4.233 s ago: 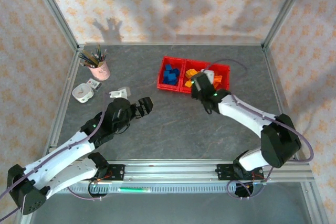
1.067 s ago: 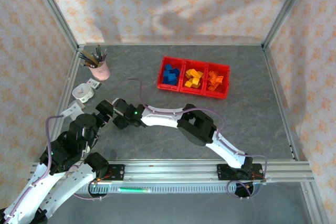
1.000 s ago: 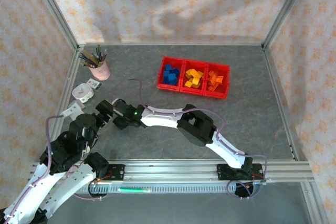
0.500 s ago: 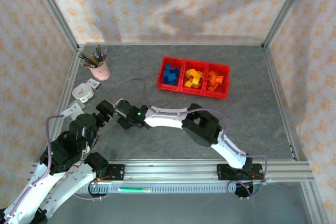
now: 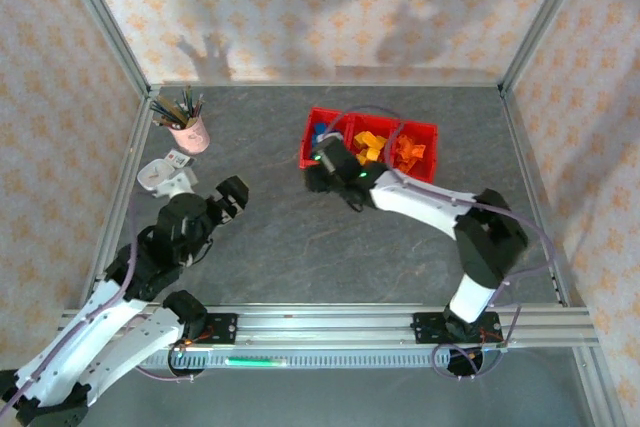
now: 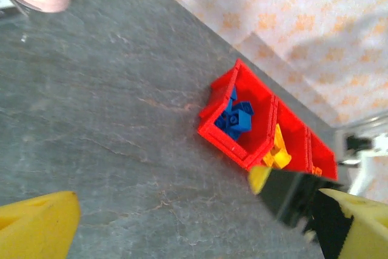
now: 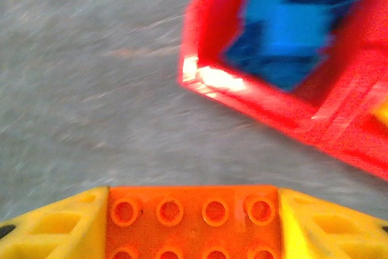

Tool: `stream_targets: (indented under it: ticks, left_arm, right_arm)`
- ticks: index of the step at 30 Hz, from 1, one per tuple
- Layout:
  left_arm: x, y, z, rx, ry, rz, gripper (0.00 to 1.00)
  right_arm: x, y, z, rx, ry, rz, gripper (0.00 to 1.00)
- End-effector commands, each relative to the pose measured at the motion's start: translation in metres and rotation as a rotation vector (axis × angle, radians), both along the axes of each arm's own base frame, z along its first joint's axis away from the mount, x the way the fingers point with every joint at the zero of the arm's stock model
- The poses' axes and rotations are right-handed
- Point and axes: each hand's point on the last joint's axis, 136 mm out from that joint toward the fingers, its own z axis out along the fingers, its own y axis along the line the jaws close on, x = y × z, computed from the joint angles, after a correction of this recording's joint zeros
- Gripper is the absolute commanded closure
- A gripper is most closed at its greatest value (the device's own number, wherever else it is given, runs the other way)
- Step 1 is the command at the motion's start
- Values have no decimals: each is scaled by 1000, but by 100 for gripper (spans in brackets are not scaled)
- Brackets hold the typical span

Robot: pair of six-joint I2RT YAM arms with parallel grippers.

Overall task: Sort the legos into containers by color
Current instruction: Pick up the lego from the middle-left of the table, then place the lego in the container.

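Nearest you, on the near-left side and well apart from the containers point(image 6: 224, 147), your left gripper point(image 5: 233, 197) hangs over bare table point(image 5: 330, 257). In its wrist view the fingers are spread wide with nothing between them. It is the farther arm from the row, so leave it out of this.

Closer in, your right gripper point(image 5: 322, 162) sits at the left end of the containers, just beside the near wall of the compartment holding the blue legos point(image 6: 235, 119). Its jaws are pinching an orange brick point(image 7: 193, 219). A row of four studs runs from one finger to the other, and the frame edge cuts off the rest of the brick.

What matters is that the brick is at the wrong end. The orange legos point(image 5: 410, 152) lie in the compartment at the right end of the containers, with the yellow legos point(image 5: 368, 145) in the middle one. I judge the coming move to be a sideways carry to your right along the row, past two dividers.

Keep the brick above the red rims, because the near wall and both dividers stand in its path. The table on the near side of the containers is open, so you can run alongside the row there. Past the right end there is free table before the frame post.
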Motion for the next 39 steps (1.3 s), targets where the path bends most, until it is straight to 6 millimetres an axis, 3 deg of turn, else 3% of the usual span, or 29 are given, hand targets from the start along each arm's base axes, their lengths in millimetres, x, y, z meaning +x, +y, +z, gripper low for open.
stream_targets:
  ticks: [1, 5, 8, 13, 18, 22, 26, 31, 34, 36, 39]
  left_arm:
    - [18, -37, 3, -33, -48, -145, 1]
    - [34, -75, -2, -62, -88, -294, 1]
    - [44, -89, -7, -75, -102, -328, 1]
    - [55, -104, -16, -77, -100, -368, 1]
    - [62, -110, -24, -78, -88, -375, 1]
    - [64, -111, -29, -70, -78, -376, 1]
    - [65, -110, -28, -67, -80, -370, 1]
    - [65, -100, -28, -39, -87, -335, 1]
    - [69, -83, -25, 2, -90, -273, 1]
    - [72, -62, -22, 56, -96, -200, 1]
    - [80, -12, -21, 173, -98, -23, 1]
  right_arm:
    - [18, -56, 15, 1, -26, -175, 39]
    - [48, -124, 25, -28, -52, -353, 39]
    - [69, -167, 25, -47, -60, -466, 40]
    - [95, -214, 13, -117, -64, -592, 40]
    - [115, -239, 1, -132, -56, -656, 40]
    - [123, -238, -1, -120, -44, -641, 32]
    - [122, -240, 13, -114, -67, -644, 21]
    - [109, -242, 43, -57, -126, -650, 10]
    - [95, -251, 63, -15, -175, -676, 1]
    - [84, -264, 73, -14, -218, -723, 0]
    - [64, -295, 78, -24, -270, -820, 0]
